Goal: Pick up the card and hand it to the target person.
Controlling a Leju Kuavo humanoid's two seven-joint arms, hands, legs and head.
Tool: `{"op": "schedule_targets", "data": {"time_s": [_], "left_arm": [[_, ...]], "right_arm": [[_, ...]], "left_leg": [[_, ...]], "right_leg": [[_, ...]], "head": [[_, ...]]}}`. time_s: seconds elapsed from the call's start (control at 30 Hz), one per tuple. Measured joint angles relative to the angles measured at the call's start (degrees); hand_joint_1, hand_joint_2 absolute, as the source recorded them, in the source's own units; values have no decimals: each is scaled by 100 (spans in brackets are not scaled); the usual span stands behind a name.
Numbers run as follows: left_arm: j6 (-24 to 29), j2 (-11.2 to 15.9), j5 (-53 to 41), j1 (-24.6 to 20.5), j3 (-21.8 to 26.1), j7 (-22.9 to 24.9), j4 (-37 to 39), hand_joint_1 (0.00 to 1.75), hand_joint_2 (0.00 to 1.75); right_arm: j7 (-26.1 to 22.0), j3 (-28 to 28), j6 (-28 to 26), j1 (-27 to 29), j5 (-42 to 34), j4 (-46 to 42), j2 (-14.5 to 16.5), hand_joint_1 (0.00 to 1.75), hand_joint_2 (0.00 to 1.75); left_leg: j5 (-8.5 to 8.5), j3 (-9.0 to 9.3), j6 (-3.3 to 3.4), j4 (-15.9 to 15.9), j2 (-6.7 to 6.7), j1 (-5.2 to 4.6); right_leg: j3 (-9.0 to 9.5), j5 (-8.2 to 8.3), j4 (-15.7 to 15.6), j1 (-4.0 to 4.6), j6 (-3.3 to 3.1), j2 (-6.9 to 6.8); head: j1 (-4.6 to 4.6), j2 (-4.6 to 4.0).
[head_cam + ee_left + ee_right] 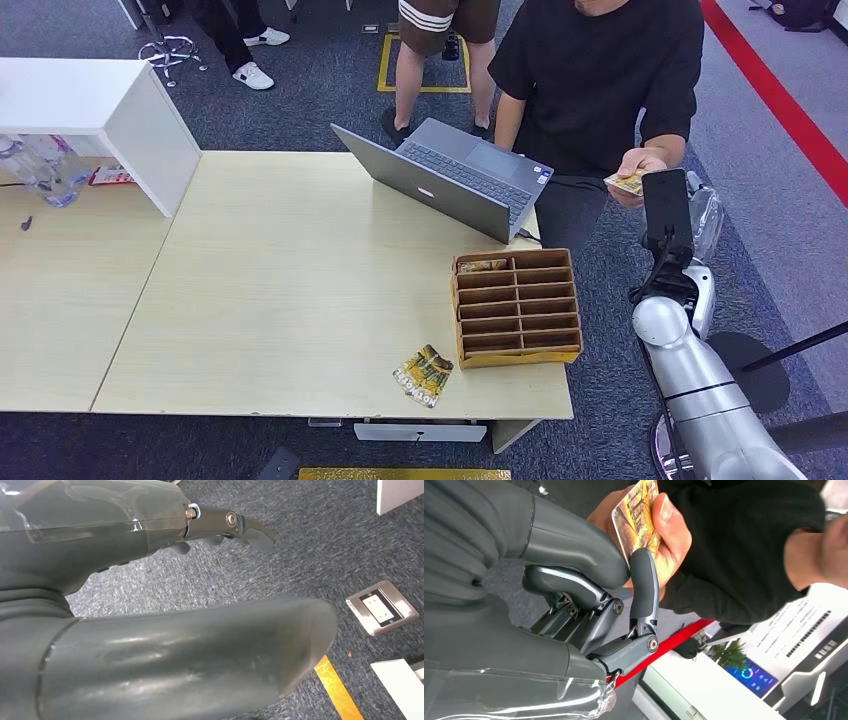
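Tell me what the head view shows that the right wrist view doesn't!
Head view alone: the laptop, the cardboard divider box and several spare cards lying on the table. Right wrist view alone: a screen with a small plant beside it. Both: the person's hand gripping the yellow card, pinched by the robot's right hand.

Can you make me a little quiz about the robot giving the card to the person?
1. True or false: a person's hand is gripping the card.
2. Which robot hand is pinching the card: the left hand or the right hand?
3. What lies on the table beside the wooden organizer?

Key: 1 true. 2 the right hand. 3 a stack of cards.
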Motion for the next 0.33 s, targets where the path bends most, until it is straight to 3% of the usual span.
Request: {"op": "schedule_targets", "data": {"time_s": [0.1,0.17,0.23,0.3,0.33], "left_arm": [[0,-1,0,0,-1,-1,0,0,0],[0,-1,-5,1,-1,0,0,0,0],[0,0,-13,2,-1,1,0,0,0],[0,2,-17,2,-1,-1,0,0,0],[0,2,-18,2,-1,-1,0,0,0]], "right_arm": [[5,-4,0,0,44,38,12,143,175],[136,-16,15,4,288,211,78,65,175],[320,-12,45,7,609,396,144,0,87],[411,20,65,7,762,429,148,0,0],[435,30,68,7,804,436,148,0,0]], "left_leg": [[0,0,0,0,0,0],[0,0,0,0,0,-1],[0,-1,0,1,0,-2],[0,-1,0,1,0,-2],[0,-1,0,1,0,-2]], "right_leg": [[0,0,0,0,0,0],[0,0,0,-1,0,-1],[0,0,0,-2,0,-2],[0,0,0,-2,0,-2],[0,0,0,-2,0,-2]], "head": [[1,0],[1,0],[0,0],[-1,0],[0,0]]}}
